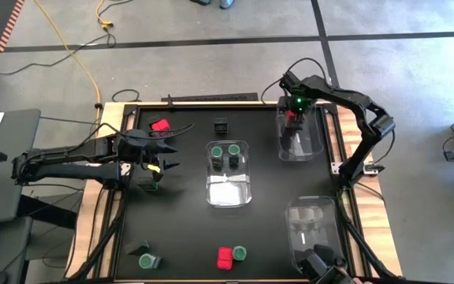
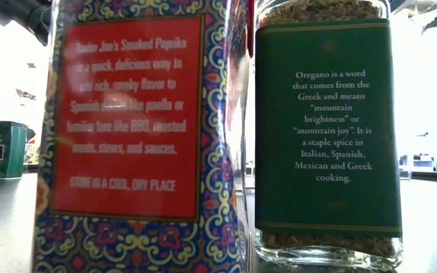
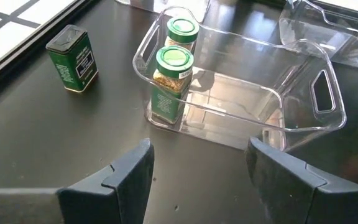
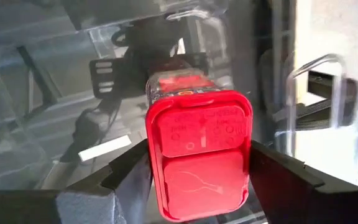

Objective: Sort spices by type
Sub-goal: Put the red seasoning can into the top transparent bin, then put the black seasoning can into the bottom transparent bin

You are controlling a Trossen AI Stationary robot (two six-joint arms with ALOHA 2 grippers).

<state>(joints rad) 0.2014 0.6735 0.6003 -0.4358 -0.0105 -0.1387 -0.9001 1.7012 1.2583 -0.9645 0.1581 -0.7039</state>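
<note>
Right tool [image 4: 197,171]: positioned over the clear bin [image 1: 299,138] at the far right of the black table [image 1: 187,229], its two dark fingers standing either side of a red-capped paprika box [image 4: 199,155]. Whether the fingers press the box or stand just off it cannot be told. In the high view this tool shows at the bin's far end [image 1: 294,110].

Left tool [image 3: 197,177]: fingers apart with nothing between them, hovering over the table's left side [image 1: 158,154] and facing the middle clear bin [image 3: 303,99].

Middle bin: two green-topped jars [image 3: 171,84] stand upright, side by side, at one end; the rest of the bin is bare.

Loose spices on the table: a dark green tin [image 3: 73,59] beside the middle bin; a red box [image 1: 161,125] near the left tool; a small dark container [image 1: 221,125] at the far edge; a red box with a green-topped jar touching it [image 1: 232,255] at the near edge; another dark green tin [image 1: 146,260] at the near left.

A third clear bin [image 1: 314,229] lies near right.
</note>
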